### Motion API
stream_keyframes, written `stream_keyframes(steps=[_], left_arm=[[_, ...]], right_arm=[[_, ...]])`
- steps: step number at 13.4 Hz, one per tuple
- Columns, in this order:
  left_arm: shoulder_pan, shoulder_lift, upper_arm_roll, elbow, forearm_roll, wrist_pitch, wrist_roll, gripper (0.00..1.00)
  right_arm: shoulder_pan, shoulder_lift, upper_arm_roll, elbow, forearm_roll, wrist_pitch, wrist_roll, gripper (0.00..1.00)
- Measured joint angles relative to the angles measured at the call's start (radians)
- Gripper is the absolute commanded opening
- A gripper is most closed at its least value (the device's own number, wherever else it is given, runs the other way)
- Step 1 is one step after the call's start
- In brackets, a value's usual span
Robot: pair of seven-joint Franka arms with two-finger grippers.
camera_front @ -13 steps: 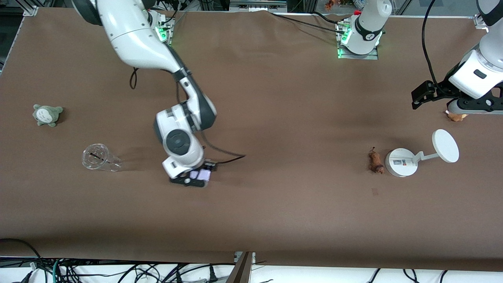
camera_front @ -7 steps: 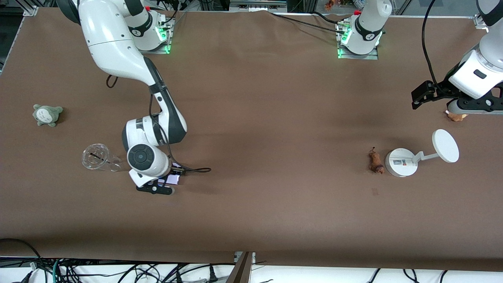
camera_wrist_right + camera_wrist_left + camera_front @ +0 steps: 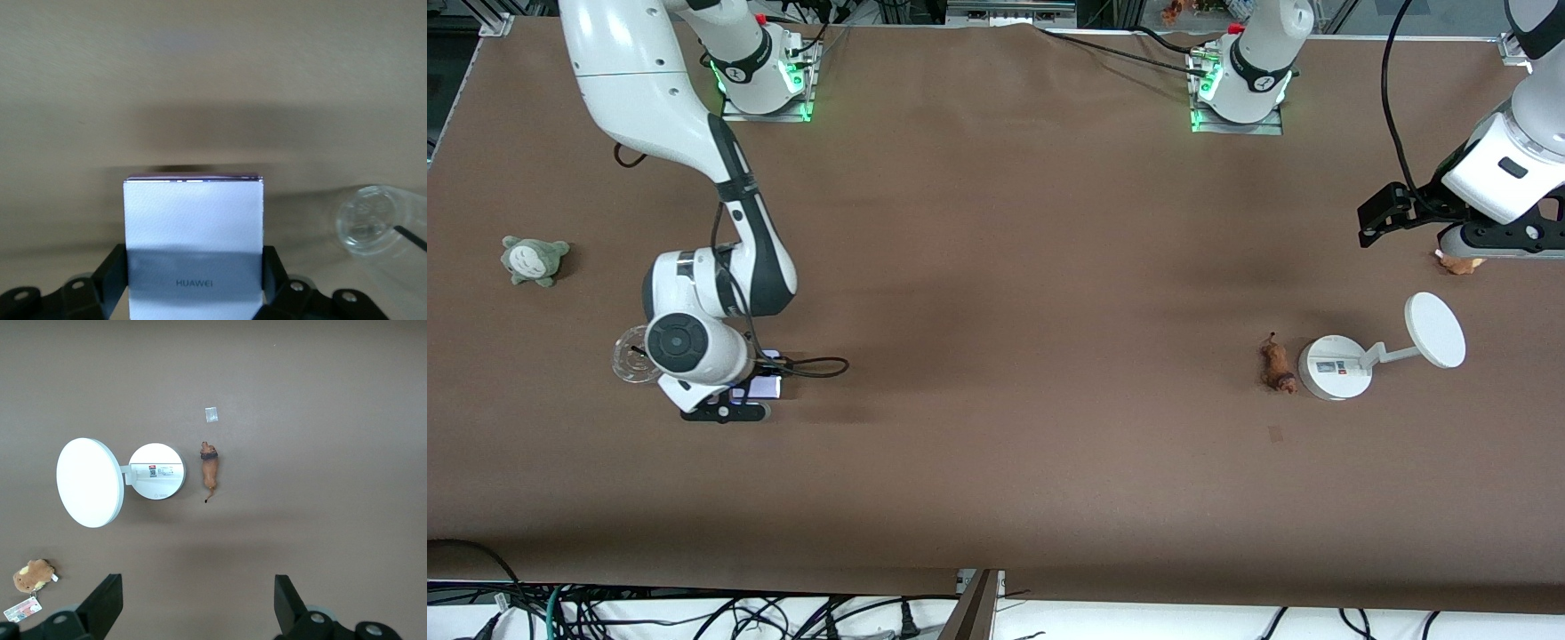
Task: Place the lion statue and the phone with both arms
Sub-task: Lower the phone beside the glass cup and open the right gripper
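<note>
The right gripper [image 3: 738, 402] is clamped on the pale lavender rectangular phone [image 3: 760, 384] with its darker purple edge — the black fingers [image 3: 113, 270] press on its two long sides, and it is carried in the air over the brown table [image 3: 996, 462] toward the right arm's end, just beside a clear plastic cup [image 3: 633, 356] lying on its side. A small grey-green plush [image 3: 532, 259] sits close to that end's edge.

The left gripper [image 3: 197, 603] waits with its jaws spread wide and nothing between them, up over the left arm's end of the table, above a rounder brown plush with a card tag [image 3: 1458, 262]. The slender orange-brown lion statue [image 3: 1277, 364] lies flat on the table toward that same end — just beside the round base of a white stand with a disc [image 3: 1369, 358], not touching it, and nearer to the front camera than the tagged plush.
</note>
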State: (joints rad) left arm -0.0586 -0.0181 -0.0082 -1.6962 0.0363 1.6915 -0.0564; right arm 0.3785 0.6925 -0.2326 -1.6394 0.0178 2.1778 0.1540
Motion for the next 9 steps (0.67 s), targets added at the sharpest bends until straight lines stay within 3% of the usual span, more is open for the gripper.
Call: stream_keyframes(steps=[5,6,7,8,9], left_arm=[[0.000,0.000,0.000,0.000,0.000,0.000,0.000,1.00],[0.000,0.000,0.000,0.000,0.000,0.000,0.000,1.00],[0.000,0.000,0.000,0.000,0.000,0.000,0.000,1.00],[0.000,0.000,0.000,0.000,0.000,0.000,0.000,1.00],[0.000,0.000,0.000,0.000,0.000,0.000,0.000,1.00]], right_arm=[[-0.012,-0.023,0.000,-0.106,0.000,0.091,-0.030,0.48],[-0.012,-0.023,0.000,-0.109,0.000,0.093,-0.038,0.64],[-0.013,-0.024,0.000,-0.110,0.000,0.093,-0.043,0.90],[-0.014,-0.024,0.000,-0.110,0.000,0.093,-0.045,1.00],[-0.015,-0.024,0.000,-0.111,0.000,0.093,-0.047,1.00]])
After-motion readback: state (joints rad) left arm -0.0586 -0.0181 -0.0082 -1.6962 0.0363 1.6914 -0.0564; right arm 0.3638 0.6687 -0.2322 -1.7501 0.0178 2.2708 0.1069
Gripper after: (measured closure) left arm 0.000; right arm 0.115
